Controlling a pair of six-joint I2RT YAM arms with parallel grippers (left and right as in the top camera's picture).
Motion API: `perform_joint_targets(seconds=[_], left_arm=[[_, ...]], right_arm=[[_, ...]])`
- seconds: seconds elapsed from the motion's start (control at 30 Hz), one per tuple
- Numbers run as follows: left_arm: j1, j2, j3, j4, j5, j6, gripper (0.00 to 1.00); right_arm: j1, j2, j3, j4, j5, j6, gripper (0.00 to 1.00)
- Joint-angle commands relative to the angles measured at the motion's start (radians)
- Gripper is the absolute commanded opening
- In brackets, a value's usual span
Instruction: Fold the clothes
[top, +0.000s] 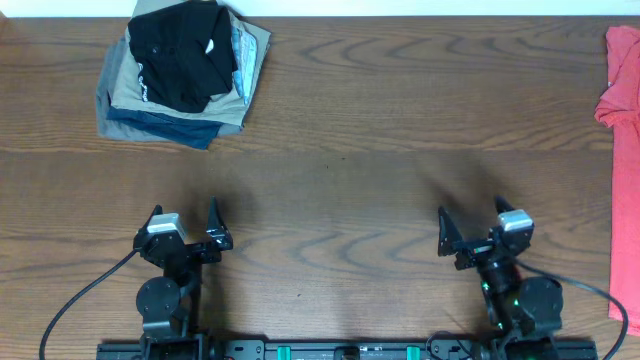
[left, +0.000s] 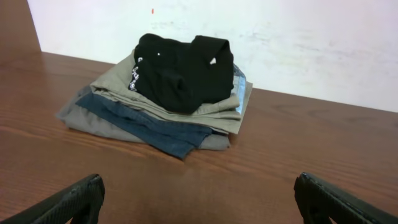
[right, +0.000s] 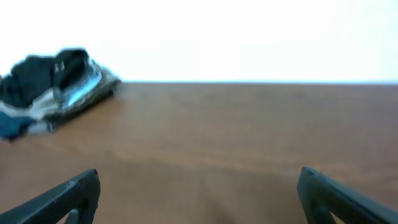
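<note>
Left pincer (left: 198, 188) agape — shirt (left: 183, 68) lettering (left: 134, 78) unreadable

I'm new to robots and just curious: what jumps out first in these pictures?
A black shirt sits bunched atop a stack of folded garments at the far left corner of the table. A red garment lies at the right edge. Near the front, the left gripper and right gripper sit open and empty.

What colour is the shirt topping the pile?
The shirt is black; left wrist view shows it best.
</note>
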Motion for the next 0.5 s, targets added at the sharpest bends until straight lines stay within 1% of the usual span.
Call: perform_joint_targets(seconds=[0.0,0.17,0.27,0.47], left_arm=[[-0.006,0.000,-0.016,-0.036,0.002,0.016,0.98],[-0.006,0.000,-0.016,-0.036,0.002,0.016,0.98],[-0.006,0.000,-0.016,-0.036,0.002,0.016,0.98],[-0.006,0.000,-0.016,-0.036,0.002,0.016,0.98]], right_arm=[[-0.017,-0.031,-0.028,0.027,0.047,0.042,0.99],[-0.023,-0.031,-0.028,0.039,0.092,0.037,0.99],[-0.038,-0.031,-0.028,-0.015,0.092,0.011,0.99],[-0.076,-0.031,-0.028,-0.016,0.092,0.010,0.99]])
